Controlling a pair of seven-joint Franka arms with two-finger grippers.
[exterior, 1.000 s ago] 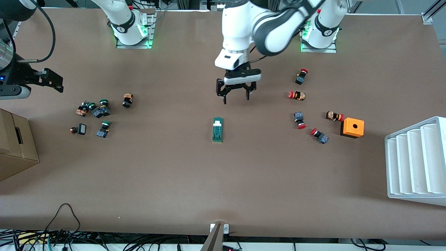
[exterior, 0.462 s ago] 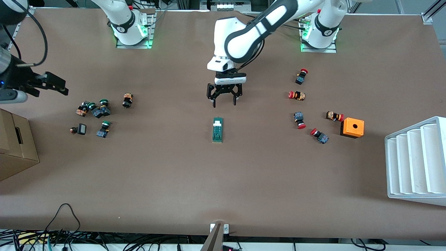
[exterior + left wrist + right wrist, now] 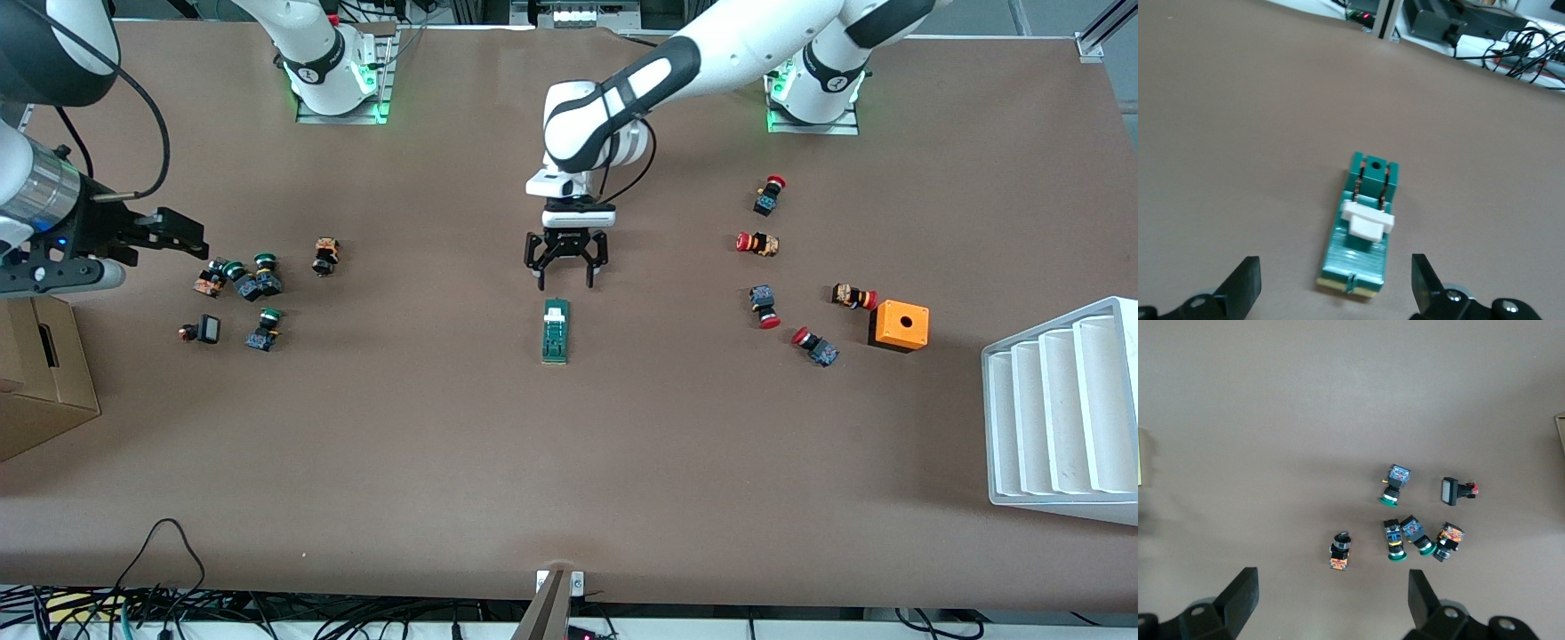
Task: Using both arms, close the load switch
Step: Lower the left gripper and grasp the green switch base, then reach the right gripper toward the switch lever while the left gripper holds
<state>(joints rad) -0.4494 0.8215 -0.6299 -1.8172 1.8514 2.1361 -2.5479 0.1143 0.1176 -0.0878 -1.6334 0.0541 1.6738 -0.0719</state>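
A brown tabletop [image 3: 569, 462] carried a small dark-green load switch [image 3: 556, 331] near its middle, lying flat with its white tab [image 3: 556, 313] at the end toward the robots' bases. Bare tabletop surrounded the switch on every side.

The left gripper [image 3: 565, 276] hung over the tabletop just on the base side of the switch's tab end, tilted well away from straight down, its jaws spread wide and holding nothing. In the left wrist view the switch [image 3: 1361, 227] lay between the two black fingers [image 3: 1245, 287], apart from both.

The right gripper [image 3: 182, 236] hovered at the right arm's end of the table, by a cluster of green-capped push-buttons [image 3: 244, 283], its jaws also wide apart and empty. The right wrist view looked down on that cluster [image 3: 1415, 520].

Toward the left arm's end lay several red-capped push-buttons [image 3: 763, 305], well apart from the switch, and an orange box with a hole [image 3: 900, 325] just beside one of them. A white ribbed tray [image 3: 1062, 409] sat at that table edge. A cardboard box [image 3: 40, 373] stood at the right arm's edge. The wide strip of tabletop nearest the front camera lay open.
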